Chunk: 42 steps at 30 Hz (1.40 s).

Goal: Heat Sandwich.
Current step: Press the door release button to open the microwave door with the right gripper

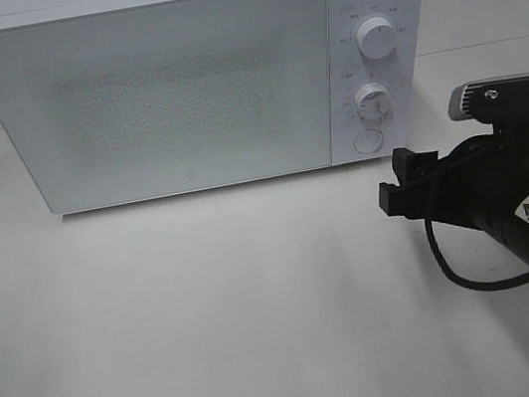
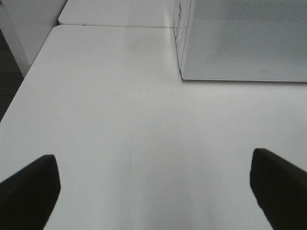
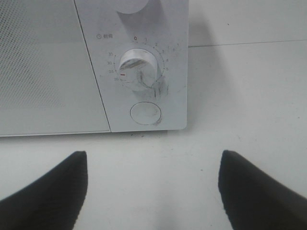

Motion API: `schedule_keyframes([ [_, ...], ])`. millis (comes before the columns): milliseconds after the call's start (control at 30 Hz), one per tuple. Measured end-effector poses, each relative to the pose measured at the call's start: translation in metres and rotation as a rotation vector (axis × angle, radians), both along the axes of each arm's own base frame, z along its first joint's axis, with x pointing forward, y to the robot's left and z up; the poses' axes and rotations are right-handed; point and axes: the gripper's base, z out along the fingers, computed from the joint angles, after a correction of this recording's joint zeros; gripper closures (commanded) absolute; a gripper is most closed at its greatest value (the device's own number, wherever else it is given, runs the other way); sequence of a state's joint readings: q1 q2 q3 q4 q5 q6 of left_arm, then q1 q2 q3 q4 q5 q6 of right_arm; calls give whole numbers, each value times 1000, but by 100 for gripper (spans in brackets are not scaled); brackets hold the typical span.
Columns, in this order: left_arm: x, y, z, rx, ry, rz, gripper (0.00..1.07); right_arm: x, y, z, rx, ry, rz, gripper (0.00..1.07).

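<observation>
Facing the lower dial (image 3: 138,66) of the microwave (image 1: 167,93) toward the tabletop's (image 1: 213,317) right edge, the right gripper (image 1: 395,181) hangs spread, empty; the left gripper (image 2: 153,187) gapes empty too. Where the sandwich is, I cannot tell.

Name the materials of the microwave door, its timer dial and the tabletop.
Door: likely glass or plastic, white, satin; dotted screen shows through. Timer dial: glossy white plastic, with highlights and grey scuffs. Tabletop: matte white, perhaps laminate; no grain.

Closed white microwave (image 1: 167,93), lower dial (image 3: 138,67) perhaps smudged, round button (image 3: 145,113), white table (image 1: 211,308)
</observation>
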<state>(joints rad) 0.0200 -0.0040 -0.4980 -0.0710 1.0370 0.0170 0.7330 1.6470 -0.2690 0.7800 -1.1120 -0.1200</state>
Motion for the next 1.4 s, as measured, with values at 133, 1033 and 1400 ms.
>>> schedule_keyframes([
  [133,0,0,0,0,0,0,5,0,1,0,111,7,-33,33],
  [1033,0,0,0,0,0,0,5,0,4,0,1177,79,-395,49],
  [1400,0,0,0,0,0,0,5,0,7,1,1428,117,-454,96],
])
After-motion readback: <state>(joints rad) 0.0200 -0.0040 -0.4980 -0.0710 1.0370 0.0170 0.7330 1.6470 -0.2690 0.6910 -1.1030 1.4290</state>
